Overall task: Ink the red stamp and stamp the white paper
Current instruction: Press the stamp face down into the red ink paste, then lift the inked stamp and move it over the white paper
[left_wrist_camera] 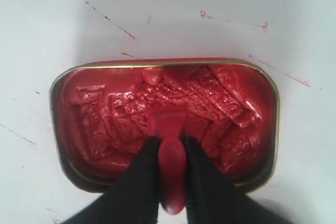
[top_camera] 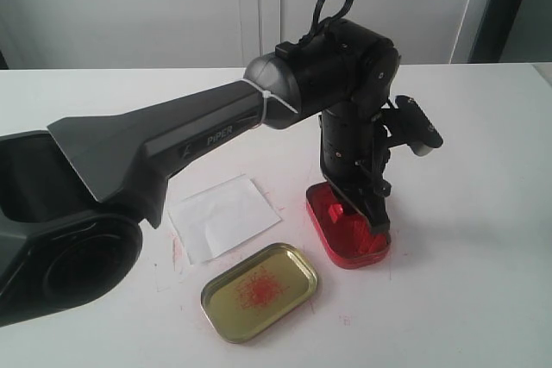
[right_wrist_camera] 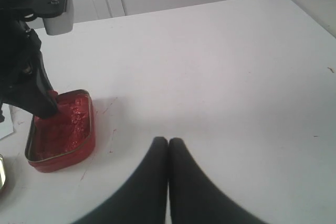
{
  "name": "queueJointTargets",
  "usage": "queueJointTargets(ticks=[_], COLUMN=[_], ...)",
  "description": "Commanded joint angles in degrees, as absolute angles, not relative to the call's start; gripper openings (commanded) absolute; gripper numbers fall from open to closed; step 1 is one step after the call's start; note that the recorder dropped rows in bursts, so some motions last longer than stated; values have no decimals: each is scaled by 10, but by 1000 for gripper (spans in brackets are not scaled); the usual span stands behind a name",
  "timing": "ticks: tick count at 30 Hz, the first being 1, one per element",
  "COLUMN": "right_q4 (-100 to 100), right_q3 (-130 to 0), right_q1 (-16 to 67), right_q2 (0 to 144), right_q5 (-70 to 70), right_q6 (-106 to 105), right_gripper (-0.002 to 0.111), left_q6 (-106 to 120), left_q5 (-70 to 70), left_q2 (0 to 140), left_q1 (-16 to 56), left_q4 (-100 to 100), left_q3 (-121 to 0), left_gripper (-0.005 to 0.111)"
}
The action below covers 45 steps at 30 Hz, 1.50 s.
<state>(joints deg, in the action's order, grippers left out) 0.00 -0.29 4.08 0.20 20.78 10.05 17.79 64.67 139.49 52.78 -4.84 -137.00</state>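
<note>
Ink fills the open red tin (left_wrist_camera: 100, 119), churned into ridges, and your left claw (left_wrist_camera: 170, 144) stands straight above it. Its two black fingers (left_wrist_camera: 149, 153) are clamped on the red stamp (left_wrist_camera: 168, 121), one on either side of the rounded knob. The stamp is upright, and its rectangular base is down on the ink near the middle of the tin. You can see the same hold from the right wrist view, where the left arm reaches down into the tin and a bit of red shows at the fingertips.

You find the white paper (top_camera: 222, 215) flat on the bench (top_camera: 466, 282), just beside the tin and to its left in the exterior view. A faint fold crosses it. The gold-coloured lid (top_camera: 259, 292) lies nearer the camera, close to both paper and tin, with a red smear in its centre. Thin red streaks mark the bench around the tin.

Your right claw (right_wrist_camera: 168, 142) is well apart from the tin, over bare bench. Its fingers are pressed together with nothing between them.
</note>
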Motion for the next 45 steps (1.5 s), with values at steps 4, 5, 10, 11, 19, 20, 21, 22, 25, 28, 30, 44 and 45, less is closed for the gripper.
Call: queueJointTargets(ticks=[4,5,10,11,19,20,21,22,25,28,30,44,45], right_q4=[0,0,0,0,0,0,0,0,0,0,0,0,0], right_q3=[0,0,0,0,0,0,0,0,0,0,0,0,0], right_q1=[44,44,44,44,44,44,44,44,44,44,44,44,44], right_q2=[0,0,0,0,0,0,0,0,0,0,0,0,0], right_q5=[200,200,200,200,200,200,200,200,200,200,200,200,200], right_q6=[103,103,103,103,103,103,103,103,103,103,103,103,103], right_gripper=[0,0,0,0,0,0,0,0,0,0,0,0,0], left_q6=[177,177,171,162,132,126,116,110,98,86,86,77,77], left_q5=[675,675,675,675,693,700,700,700,700,700,700,700,700], left_q2=[1384,1384,1381,1380,1363,1363,1362,1360,1356,1352,1351,1302,1295], left_q1=[528,528,528,528,517,512,498,488,457,442,435,399,397], left_q4=[-46,-46,-46,-46,-55,-54,-52,-49,-38,-35,-33,-24,-24], left_q3=[-1368,-1368,-1368,-1368,-1368,-1368,-1368,-1368,-1367,-1367,-1366,-1278,-1263], left_gripper=[0,0,0,0,0,0,0,0,0,0,0,0,0])
